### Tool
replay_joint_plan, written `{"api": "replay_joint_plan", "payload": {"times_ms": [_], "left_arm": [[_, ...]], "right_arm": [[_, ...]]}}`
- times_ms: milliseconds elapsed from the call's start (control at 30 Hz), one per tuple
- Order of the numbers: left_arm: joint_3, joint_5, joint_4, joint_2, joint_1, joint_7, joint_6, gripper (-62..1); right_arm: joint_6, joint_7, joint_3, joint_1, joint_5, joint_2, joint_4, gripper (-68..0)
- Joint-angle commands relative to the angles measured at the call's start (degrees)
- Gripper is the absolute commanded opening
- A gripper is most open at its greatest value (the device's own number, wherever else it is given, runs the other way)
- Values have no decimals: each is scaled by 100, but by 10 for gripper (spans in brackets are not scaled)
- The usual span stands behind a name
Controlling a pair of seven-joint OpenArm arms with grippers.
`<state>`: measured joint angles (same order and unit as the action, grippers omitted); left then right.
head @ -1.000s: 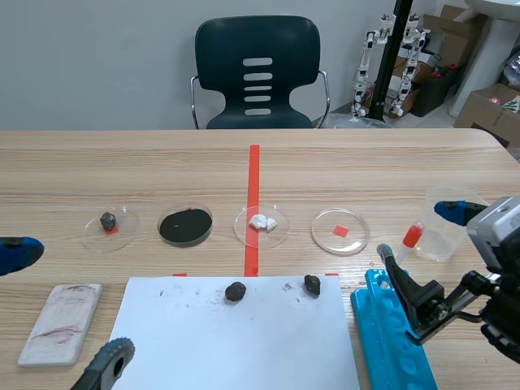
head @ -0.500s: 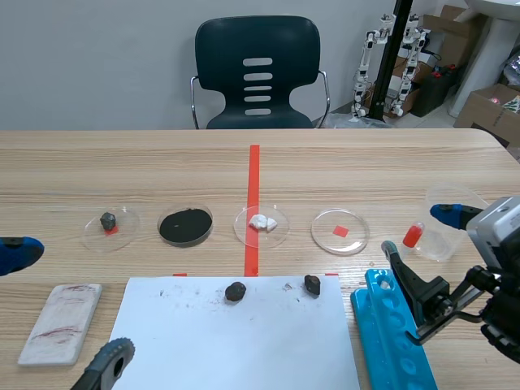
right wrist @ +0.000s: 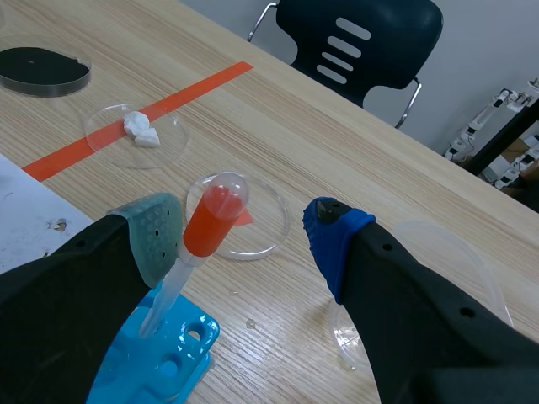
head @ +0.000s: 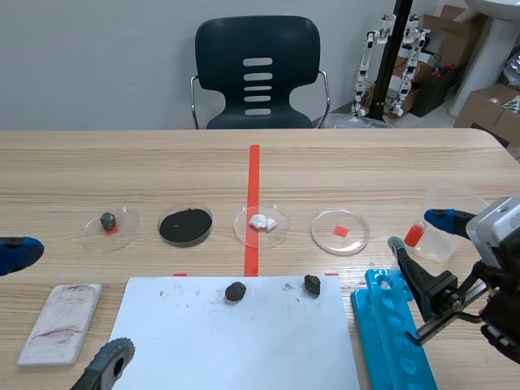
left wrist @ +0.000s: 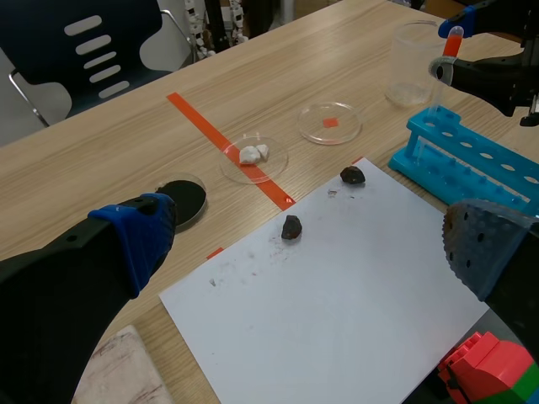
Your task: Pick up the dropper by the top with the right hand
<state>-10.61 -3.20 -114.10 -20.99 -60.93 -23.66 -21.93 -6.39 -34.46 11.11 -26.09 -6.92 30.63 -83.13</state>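
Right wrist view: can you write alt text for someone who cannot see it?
The open right gripper has its fingers either side of the dropper, whose orange-red bulb sits nearer one pad and is not pinched. The dropper leans in a blue rack. Beyond lie a clear dish holding white lumps, an orange-red tape line and a dark chair.

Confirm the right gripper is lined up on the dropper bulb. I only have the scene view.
Observer: In the right wrist view the dropper has its red bulb between the pads of the right gripper, which is open.
Operator: Centred?
Observer: No. It sits close beside the grey-green pad, with a clear gap to the blue pad.
Operator: Is the dropper seated?
Observer: Its stem leans down into the end of the blue rack.
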Motion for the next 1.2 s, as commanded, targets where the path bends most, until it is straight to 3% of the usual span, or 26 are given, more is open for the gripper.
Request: {"api": "replay_joint_plan", "payload": {"times_ms": [0,500,767,900,1167], "left_arm": [[-35,-52,-72,0,15,-83,-11,14],[-35,-52,-72,0,15,-83,-11,14],[-35,-52,-72,0,15,-83,-11,14],[-35,-52,-72,0,15,-83,-11,14],[-35,-52,-72,0,15,-83,-11,14]], "right_arm": [[35,-85,-4,33,-39,13,-90,-356],[37,-109,-4,-46,-42,13,-92,-357],[35,-107,-4,-46,-39,13,-92,-450],[35,-107,-4,-46,-39,13,-92,-529],[35,-107,-4,-46,-39,13,-92,-598]]}}
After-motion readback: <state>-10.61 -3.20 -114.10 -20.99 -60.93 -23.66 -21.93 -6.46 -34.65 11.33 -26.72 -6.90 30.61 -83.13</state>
